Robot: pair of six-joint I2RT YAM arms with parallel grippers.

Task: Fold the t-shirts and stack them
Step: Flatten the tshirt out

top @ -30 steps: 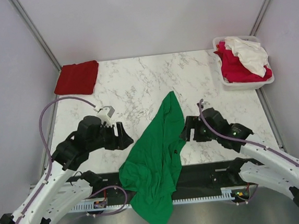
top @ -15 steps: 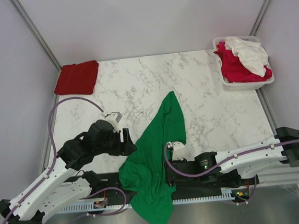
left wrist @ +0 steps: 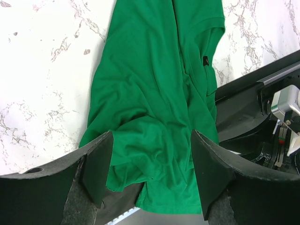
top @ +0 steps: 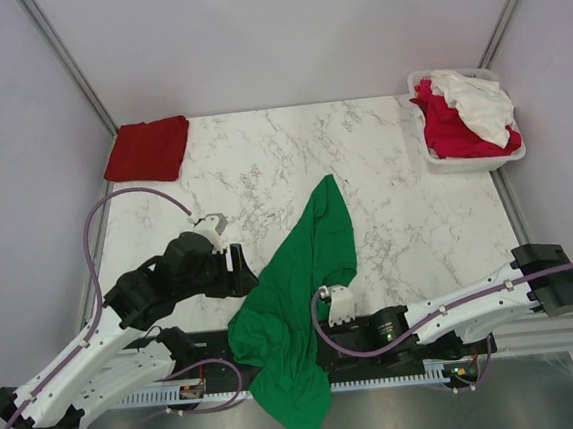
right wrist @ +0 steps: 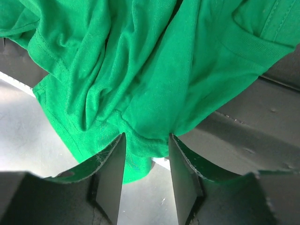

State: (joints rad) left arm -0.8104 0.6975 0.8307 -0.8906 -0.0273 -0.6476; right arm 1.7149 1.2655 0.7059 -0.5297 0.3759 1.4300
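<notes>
Nearest you, the hem end of the green t-shirt [top: 303,293] spills off the table's near edge, draped over the black mounting plate [right wrist: 253,126] between the two arm bases. Your right arm lies low along that edge, reaching in from the right. The right gripper [right wrist: 146,138] is at the shirt's right side, and in the right wrist view a bunched fold of green cloth fills the gap between its fingers [right wrist: 112,178], touching both. Whether that fold is firmly pinched or only bracketed, I cannot tell from here.

On the other side, your left gripper [left wrist: 152,140] sits at the shirt's left edge. Its fingers are spread wide apart above the rumpled cloth, and nothing is caught between them.

Moving out, the green shirt runs up and away in a crumpled, unfolded diagonal strip. It tapers to a point near the middle of the marble table [top: 262,166].

Further back, on the far left corner, the dark red t-shirt [top: 147,149] lies flat as a neat folded rectangle, well apart from the green one.

On the far right stands the white basket [top: 468,163]. The crimson-pink t-shirt [top: 450,132] is heaped inside it, and the white t-shirt [top: 478,102] lies loosely on top, trailing over the rim.
</notes>
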